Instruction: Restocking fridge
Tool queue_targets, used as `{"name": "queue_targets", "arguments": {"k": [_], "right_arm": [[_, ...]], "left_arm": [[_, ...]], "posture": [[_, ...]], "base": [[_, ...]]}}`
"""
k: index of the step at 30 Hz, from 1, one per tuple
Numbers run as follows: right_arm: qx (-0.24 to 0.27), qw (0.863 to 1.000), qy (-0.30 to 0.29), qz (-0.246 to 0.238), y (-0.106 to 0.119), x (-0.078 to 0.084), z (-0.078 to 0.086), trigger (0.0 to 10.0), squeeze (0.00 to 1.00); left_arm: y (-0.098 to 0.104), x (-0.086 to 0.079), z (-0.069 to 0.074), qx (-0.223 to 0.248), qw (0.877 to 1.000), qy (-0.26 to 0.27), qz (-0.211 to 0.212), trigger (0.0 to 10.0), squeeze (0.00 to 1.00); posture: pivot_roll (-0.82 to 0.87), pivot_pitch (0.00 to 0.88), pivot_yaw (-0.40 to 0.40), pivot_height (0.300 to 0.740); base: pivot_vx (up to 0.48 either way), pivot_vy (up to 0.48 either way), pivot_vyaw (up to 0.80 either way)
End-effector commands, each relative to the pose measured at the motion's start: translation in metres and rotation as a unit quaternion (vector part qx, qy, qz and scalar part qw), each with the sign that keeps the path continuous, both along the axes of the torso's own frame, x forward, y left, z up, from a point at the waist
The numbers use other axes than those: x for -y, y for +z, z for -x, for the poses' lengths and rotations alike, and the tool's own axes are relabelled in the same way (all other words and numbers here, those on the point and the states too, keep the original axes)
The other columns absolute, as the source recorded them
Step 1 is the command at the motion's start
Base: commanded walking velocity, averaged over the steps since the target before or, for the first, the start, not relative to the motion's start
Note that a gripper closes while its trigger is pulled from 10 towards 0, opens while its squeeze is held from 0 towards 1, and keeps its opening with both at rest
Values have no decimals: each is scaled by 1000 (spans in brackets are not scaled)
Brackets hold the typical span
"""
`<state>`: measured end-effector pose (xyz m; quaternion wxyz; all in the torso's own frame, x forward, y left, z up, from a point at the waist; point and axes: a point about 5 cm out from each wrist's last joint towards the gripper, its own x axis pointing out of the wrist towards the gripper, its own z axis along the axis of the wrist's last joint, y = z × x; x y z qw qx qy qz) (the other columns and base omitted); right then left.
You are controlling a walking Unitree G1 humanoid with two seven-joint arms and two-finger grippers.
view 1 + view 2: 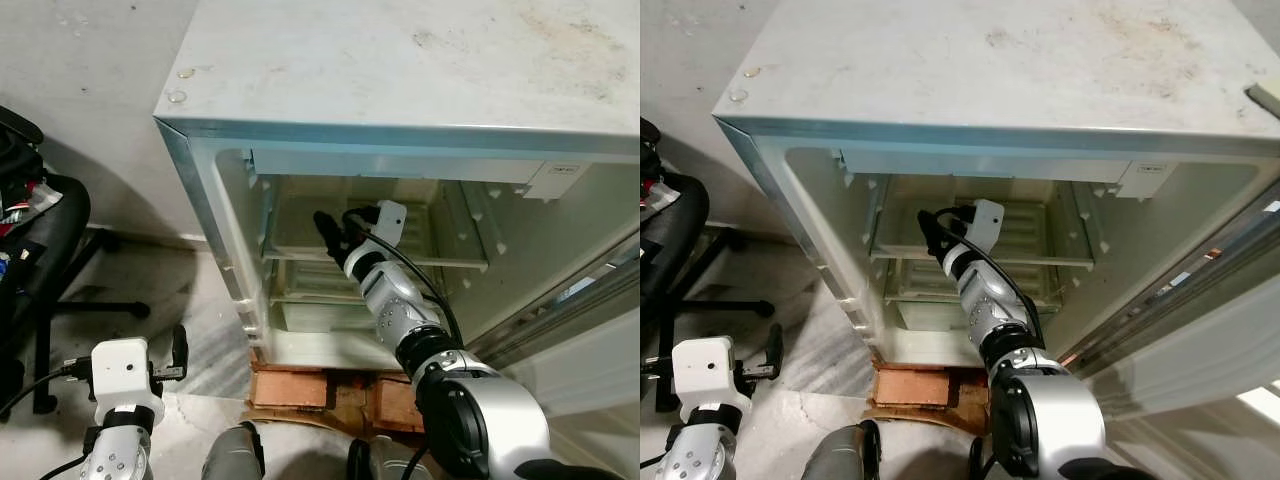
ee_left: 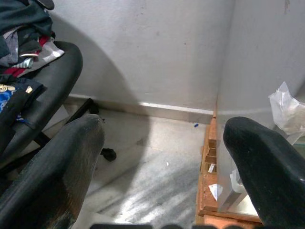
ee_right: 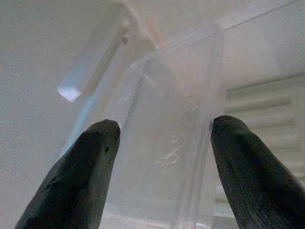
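Inside fridge, right hand agape, empty.

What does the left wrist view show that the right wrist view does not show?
The left wrist view alone shows the black office chair piled with clothes, the grey wall, the floor and the wooden pallet under the fridge. The right wrist view alone shows a clear plastic container inside the fridge, between the open right gripper fingers. Both show two black fingers spread apart; the left gripper is empty.
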<state>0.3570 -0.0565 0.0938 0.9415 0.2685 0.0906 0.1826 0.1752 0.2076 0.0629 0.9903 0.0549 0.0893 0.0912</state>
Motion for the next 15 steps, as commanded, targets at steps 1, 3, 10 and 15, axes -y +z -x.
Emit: {"name": "queue_targets", "arguments": {"k": [1, 3, 10, 15], "right_arm": [[3, 1000, -6, -11, -2, -2, 3, 10000, 1000], [5, 1000, -9, -7, -1, 1, 2, 10000, 1000], [14, 998, -27, 56, -3, 14, 0, 10000, 1000], [22, 997, -46, 57, -4, 24, 0, 10000, 1000]], "left_arm": [[-7, -3, 4, -14, 1000, 6, -1, 10000, 0], [-7, -2, 3, -14, 1000, 5, -1, 10000, 0], [-8, -2, 1, -14, 1000, 4, -1, 10000, 0], [-9, -2, 1, -14, 1000, 6, 0, 10000, 0]], "posture": [[144, 162, -17, 735], [143, 162, -18, 735], [138, 159, -16, 735], [138, 159, -16, 735]], "base": [[0, 0, 0], [0, 0, 0], [0, 0, 0], [0, 0, 0]]}}
